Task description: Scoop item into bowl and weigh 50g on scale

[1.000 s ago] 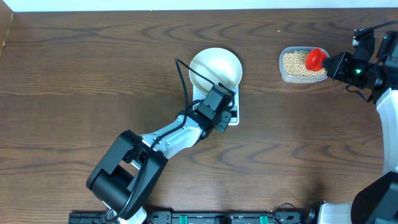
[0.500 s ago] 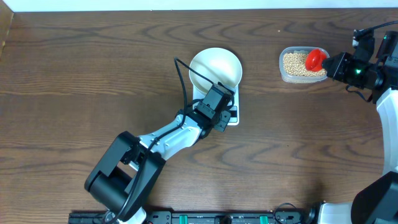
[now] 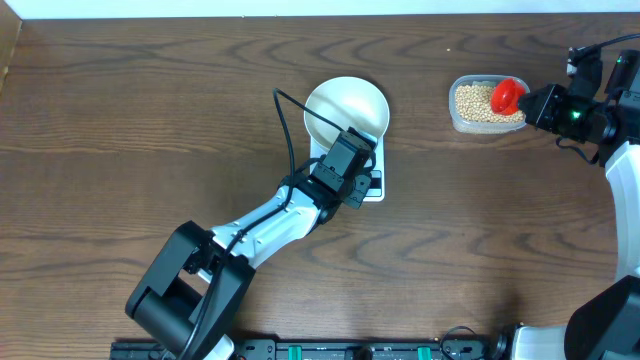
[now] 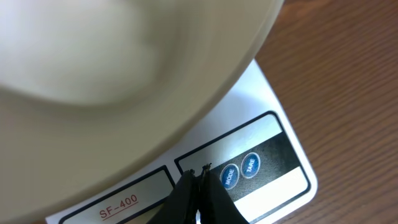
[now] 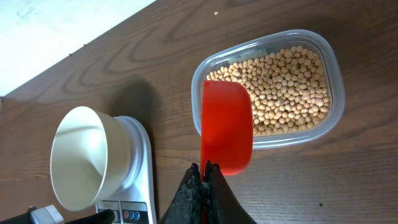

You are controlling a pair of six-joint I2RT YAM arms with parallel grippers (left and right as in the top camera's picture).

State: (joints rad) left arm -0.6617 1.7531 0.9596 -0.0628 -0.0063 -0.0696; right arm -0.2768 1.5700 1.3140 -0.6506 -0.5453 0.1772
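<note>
The white bowl (image 3: 346, 108) stands on the small white scale (image 3: 380, 192). My left gripper (image 3: 366, 182) is shut with nothing in it. In the left wrist view its tips (image 4: 199, 176) rest over the scale's (image 4: 280, 134) front panel, just left of the MODE button (image 4: 229, 175), with the bowl (image 4: 124, 62) right above. My right gripper (image 3: 527, 105) is shut on the handle of a red scoop (image 3: 508, 93). The scoop (image 5: 227, 134) hangs over the near rim of a clear tub (image 5: 333, 93) full of beige beans (image 5: 286, 81). I cannot see inside the scoop.
The clear tub (image 3: 485, 104) sits at the back right, a hand's width from the bowl. A black cable (image 3: 290, 130) loops up from the left arm beside the bowl. Dark wooden tabletop (image 3: 150, 120) lies all around.
The left arm's base links and its cable have shifted slightly to the left. Its gripper stays at the scale's front. The right arm and scoop have not moved.
</note>
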